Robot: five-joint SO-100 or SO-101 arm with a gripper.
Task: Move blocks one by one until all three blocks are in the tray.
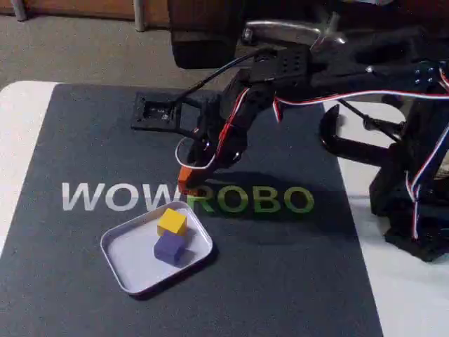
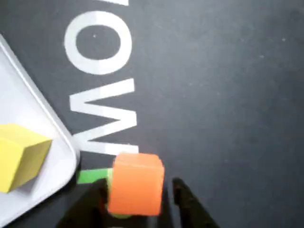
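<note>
Two of the three blocks already sit inside the tray [image 1: 116, 247]: in the fixed view the yellow block [image 1: 172, 221] lies toward the tray's far corner and the purple block [image 1: 169, 248] just in front of it, the two touching or very nearly so. The tray rests on a dark mat [image 1: 84, 154] printed with white and green lettering [image 1: 105, 196], its far corner just beside the green "R". The orange block [image 1: 185, 178] is at the gripper [image 1: 189, 180], which reaches down from the black arm [image 1: 309, 67] to a spot just beyond the tray's far corner, over the lettering. In the wrist view the orange block [image 2: 136, 183] sits between the two dark fingers [image 2: 187, 202] at the bottom edge, the left finger pressed against its side and the right one close beside it with a thin sliver of gap showing, so the jaws are not yet closed on the block. The block is just outside the tray rim [image 2: 45, 114], and the yellow block [image 2: 19, 154] shows within the tray at the left edge. Whether the orange block touches the mat or is lifted clear of it cannot be told.
</note>
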